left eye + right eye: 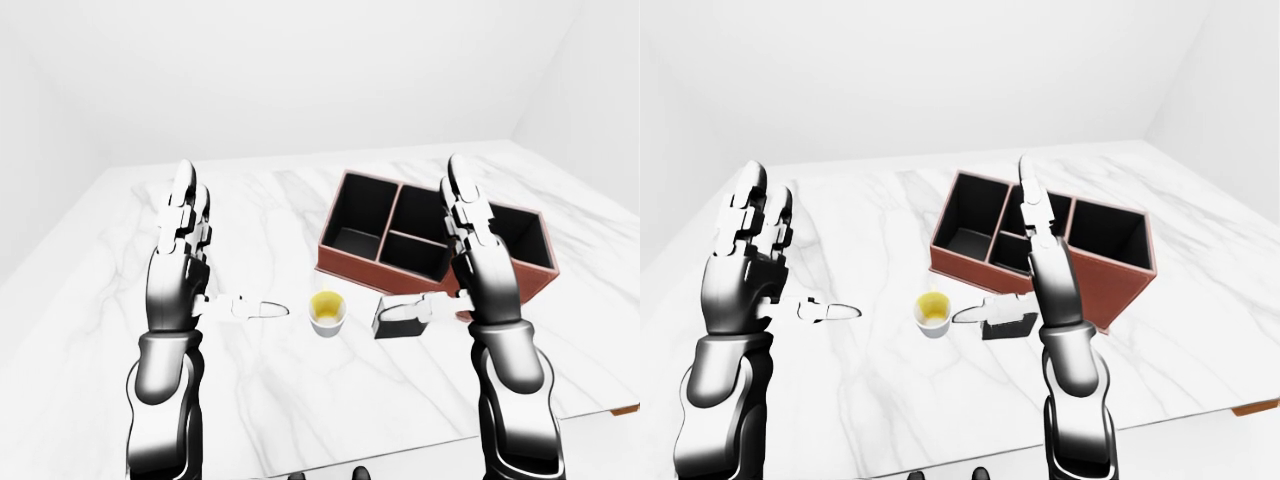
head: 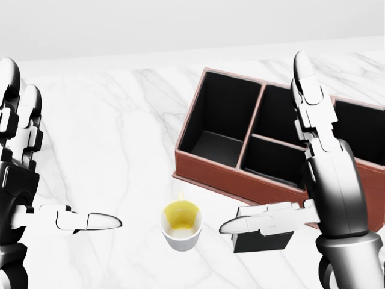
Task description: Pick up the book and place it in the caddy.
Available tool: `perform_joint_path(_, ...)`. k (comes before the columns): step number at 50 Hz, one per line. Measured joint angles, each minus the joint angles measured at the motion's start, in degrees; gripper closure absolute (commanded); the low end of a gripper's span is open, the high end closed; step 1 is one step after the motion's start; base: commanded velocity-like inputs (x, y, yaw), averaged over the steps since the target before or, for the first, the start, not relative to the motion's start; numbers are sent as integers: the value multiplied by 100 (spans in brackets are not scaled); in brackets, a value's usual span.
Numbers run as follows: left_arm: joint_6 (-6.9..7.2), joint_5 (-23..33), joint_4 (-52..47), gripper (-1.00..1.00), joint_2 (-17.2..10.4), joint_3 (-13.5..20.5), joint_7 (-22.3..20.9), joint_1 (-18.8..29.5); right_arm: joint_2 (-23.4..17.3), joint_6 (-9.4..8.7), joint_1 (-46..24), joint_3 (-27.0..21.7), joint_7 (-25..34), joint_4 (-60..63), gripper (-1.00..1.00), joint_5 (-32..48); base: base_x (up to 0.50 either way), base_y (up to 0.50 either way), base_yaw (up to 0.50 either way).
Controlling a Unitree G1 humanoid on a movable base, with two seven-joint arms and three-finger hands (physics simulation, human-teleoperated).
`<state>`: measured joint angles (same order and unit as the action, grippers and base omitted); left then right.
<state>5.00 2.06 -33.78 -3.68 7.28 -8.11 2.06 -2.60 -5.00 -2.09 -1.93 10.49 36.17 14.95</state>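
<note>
Pre-grasp: your right hand is spread wide over the book, nothing gripped.

The book stands on the marble table, just beside the near wall of the caddy, with the cup to its left in the head view. Your thumb crosses the book's top edge, fingers upright, likely to bracket it before closing. Your left hand hangs open, well clear, apparently out of the reach path.

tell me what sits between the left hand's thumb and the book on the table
A white cup with yellow inside sits between the left hand and the black book, on bare marble table. The head view shows it best.
</note>
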Motion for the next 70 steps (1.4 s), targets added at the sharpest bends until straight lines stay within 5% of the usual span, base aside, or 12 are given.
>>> perform_joint_path(26, 0, -42, 226, -100, -6, 52, -14, -28, -36, 0, 167, 87, -46, -259, -100, 474, 2, 0, 0)
perform_joint_path(34, 0, -67, 341, -100, -10, 72, -14, -48, -88, 291, 213, 56, -284, -702, -98, 1176, 0, 0, 0)
perform_joint_path(35, 0, -68, 355, -100, -11, 74, -14, -50, -93, 339, 219, 52, -309, -750, -82, 1263, 0, 0, 0)
perform_joint_path(41, 0, -76, 410, -100, -12, 80, -9, -60, -99, 593, 279, 47, -414, -961, -62, 1717, 0, 0, 0)
perform_joint_path(52, 0, -84, 415, -100, -8, 89, -17, -98, -81, 985, 510, 110, -475, -1104, -62, 2334, 0, 0, 0)
perform_joint_path(70, 0, -102, 450, -100, -17, 129, -24, -107, -93, 1000, 806, 263, -577, -1439, -66, 3152, 0, 0, 0)
